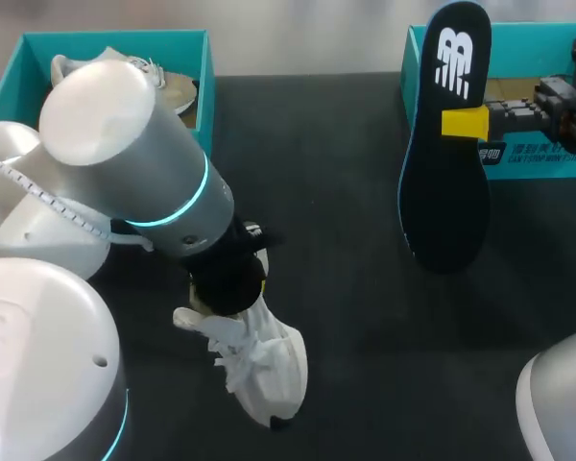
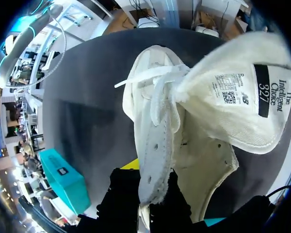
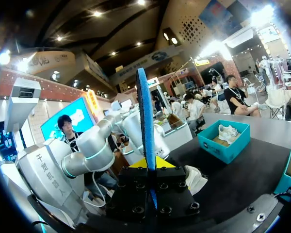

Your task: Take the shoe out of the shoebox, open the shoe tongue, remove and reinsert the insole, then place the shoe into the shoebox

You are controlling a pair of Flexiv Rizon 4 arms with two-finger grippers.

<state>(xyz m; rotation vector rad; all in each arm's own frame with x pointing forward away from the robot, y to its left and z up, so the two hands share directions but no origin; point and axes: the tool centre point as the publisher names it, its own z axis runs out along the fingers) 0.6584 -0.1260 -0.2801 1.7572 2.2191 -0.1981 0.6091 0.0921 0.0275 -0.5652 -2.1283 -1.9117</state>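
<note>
Your desk (image 1: 355, 288) carries two teal shoeboxes: one shoebox (image 1: 207, 86) beyond the white shoe (image 1: 269, 370) to its left, with a second shoe (image 1: 163, 82) inside, and the other shoebox (image 1: 538, 161) beyond it to the right. Your left gripper (image 2: 148, 187) is clamped on the white shoe's eyelet flap, with the tongue (image 2: 233, 97) thrown open. Your right gripper (image 3: 149, 165) pinches the single insole (image 1: 448, 202) upright, well apart to the shoe's right. To reinsert it, I'd hold the shoe steady and feed the insole toe-first into the open mouth.

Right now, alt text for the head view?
The right hand holds a black insole by its edge, before a teal box. The left hand grips a white shoe on the dark table; a second teal box at far left holds another shoe.
</note>
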